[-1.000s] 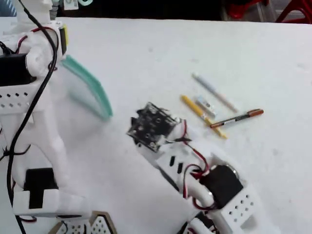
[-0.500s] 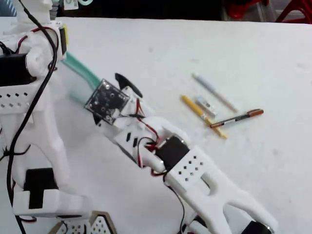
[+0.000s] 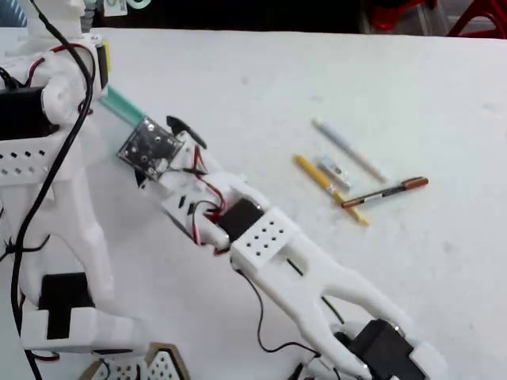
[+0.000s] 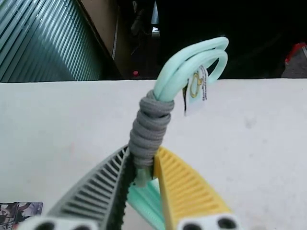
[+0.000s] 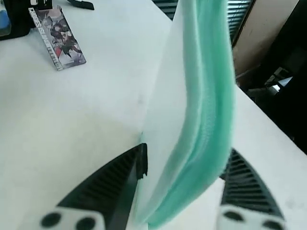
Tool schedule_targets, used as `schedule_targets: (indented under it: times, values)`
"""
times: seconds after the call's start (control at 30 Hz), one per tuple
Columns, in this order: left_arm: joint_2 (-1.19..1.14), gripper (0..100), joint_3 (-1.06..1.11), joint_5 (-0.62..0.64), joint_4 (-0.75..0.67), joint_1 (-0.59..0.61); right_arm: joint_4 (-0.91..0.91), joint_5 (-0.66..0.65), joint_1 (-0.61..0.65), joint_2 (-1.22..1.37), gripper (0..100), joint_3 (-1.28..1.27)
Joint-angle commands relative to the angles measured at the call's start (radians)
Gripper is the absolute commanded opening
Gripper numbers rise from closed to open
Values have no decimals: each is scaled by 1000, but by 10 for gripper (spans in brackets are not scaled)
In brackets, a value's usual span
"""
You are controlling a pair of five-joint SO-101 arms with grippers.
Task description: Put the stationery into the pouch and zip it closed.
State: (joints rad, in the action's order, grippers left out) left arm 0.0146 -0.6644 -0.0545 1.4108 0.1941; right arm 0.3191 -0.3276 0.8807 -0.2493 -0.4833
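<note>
Right gripper point(image 5: 187, 160) wide open, one finger on each side of the pouch point(image 5: 204, 86) top edge, with the mint zip strip running between them. Not clamped. Dark finger on the translucent-panel side sits right at the panel, contact can't be told. Other finger stands apart from the mint strip.

Change: a second ago the right arm was at mid-table, short of the pens. It has swung across toward the left arm; half a second ago it was almost at the pouch, and now it is over it. In the high view the arm covers most of the pouch, a short length of mint strip sticking out past it toward the left arm.

Stationery has not moved: yellow pen point(image 3: 329, 188), pale pen point(image 3: 348, 149), brown-capped pen point(image 3: 386, 192) and small white piece point(image 3: 334, 171) lie together on the table point(image 3: 238, 71), well apart from the pouch.

Meaning for the task: nothing loaded yet, loading not begun. Right arm skipped the pens and went for the pouch, likely to take the mouth edge so the zip can be worked open against the left arm's hold. That is a guess; whether the zip is open or shut can't be told.

Left gripper point(image 4: 143, 165) is pinched tight on the grey-wrapped pull cord point(image 4: 149, 124) at the pouch end, holding it up. Mint loop point(image 4: 192, 62) and small tag point(image 4: 197, 88) stand above the fingers.
</note>
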Motion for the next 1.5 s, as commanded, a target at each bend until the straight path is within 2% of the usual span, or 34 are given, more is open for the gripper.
schedule_targets:
  times: [0.0,0.03,0.1,0.33,0.43,0.6,0.7,0.8,0.9,1.17,1.37,1.47]
  values:
    - [5,22,-6,11,-2,5,-48,12,-13,1,12,74]
    - [5,22,-6,11,-2,5,-53,12,-24,4,55,74]
    - [7,22,-6,12,-2,4,-56,12,-44,-1,14,74]
    - [10,22,-17,43,11,-50,2,98,-139,-142,18,15]
    - [16,22,-40,80,28,-53,58,32,-143,-305,18,-54]
    - [47,23,-78,77,83,-113,292,-2,-137,-591,18,-81]
    - [73,23,-106,75,146,-173,456,41,-143,-653,18,-81]
    - [87,24,-110,75,196,-203,542,46,-186,-661,19,-100]
    - [82,24,-83,75,222,-216,516,46,-220,-687,19,-164]
    - [114,23,-43,80,221,-234,240,51,-196,-832,19,-511]
    - [176,22,-35,78,226,-358,225,58,-182,-855,23,-529]
    - [177,22,-35,80,239,-403,228,132,-183,-858,108,-529]
